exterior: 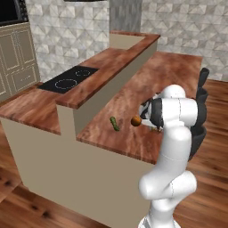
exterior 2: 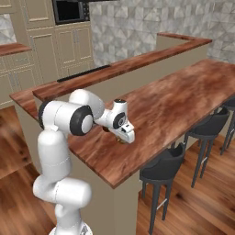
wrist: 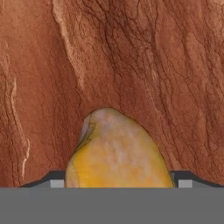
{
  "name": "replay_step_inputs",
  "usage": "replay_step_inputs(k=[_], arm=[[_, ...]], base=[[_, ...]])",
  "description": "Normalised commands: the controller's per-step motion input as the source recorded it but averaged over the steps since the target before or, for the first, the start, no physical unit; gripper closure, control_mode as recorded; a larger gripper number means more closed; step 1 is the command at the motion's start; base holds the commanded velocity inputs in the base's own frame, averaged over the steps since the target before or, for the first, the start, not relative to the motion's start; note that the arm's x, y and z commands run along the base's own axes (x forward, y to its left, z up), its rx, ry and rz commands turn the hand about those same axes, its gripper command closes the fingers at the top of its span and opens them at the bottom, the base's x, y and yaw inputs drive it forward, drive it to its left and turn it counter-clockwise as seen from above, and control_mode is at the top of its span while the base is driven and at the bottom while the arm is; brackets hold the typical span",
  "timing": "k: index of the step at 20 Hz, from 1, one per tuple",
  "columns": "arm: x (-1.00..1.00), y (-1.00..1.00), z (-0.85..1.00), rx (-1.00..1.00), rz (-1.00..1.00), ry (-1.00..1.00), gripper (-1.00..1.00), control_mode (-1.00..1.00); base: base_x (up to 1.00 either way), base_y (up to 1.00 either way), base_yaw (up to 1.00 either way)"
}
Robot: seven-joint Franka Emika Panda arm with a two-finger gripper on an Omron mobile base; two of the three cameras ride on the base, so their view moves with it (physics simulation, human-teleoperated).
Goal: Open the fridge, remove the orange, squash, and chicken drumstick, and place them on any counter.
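Drumstick [wrist: 116,151] sits between the gripper [wrist: 117,183] fingers in the hand view, golden-yellow body low, paler tapered end pointing up the frame, away from the hand; long axis runs along the gripper's line of sight. Finger tips sit tight at both its sides, so the gripper looks clamped on it. Behind it, reddish wood of the counter [wrist: 153,65].

Left base view: squash [exterior: 115,123] lies flat on the lower counter level [exterior: 147,93], long axis slanting from far-left to near-right, close to the step wall. Orange [exterior: 136,121] rests just beside it to the right, apart from it, near the arm's wrist. Black cooktop [exterior: 69,79] behind the raised ledge.

Right base view: gripper [exterior 2: 127,136] is low over the counter [exterior 2: 174,101] near its front edge, drumstick barely visible under it. Dark stools [exterior 2: 167,165] stand along the counter's side.
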Motion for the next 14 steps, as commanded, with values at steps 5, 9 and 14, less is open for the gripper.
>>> replay_step_inputs(k=[5,9,14], arm=[[-0.03,0.04,0.21,0.02,0.00,-0.05,-1.00,-1.00],[0.00,0.27,0.26,0.00,-0.03,-0.09,-1.00,-1.00],[-0.61,0.04,0.79,0.00,0.00,-0.30,-1.00,-1.00]], base=[[0.00,0.00,0.00],[0.00,0.00,0.00],[0.00,0.00,0.00]])
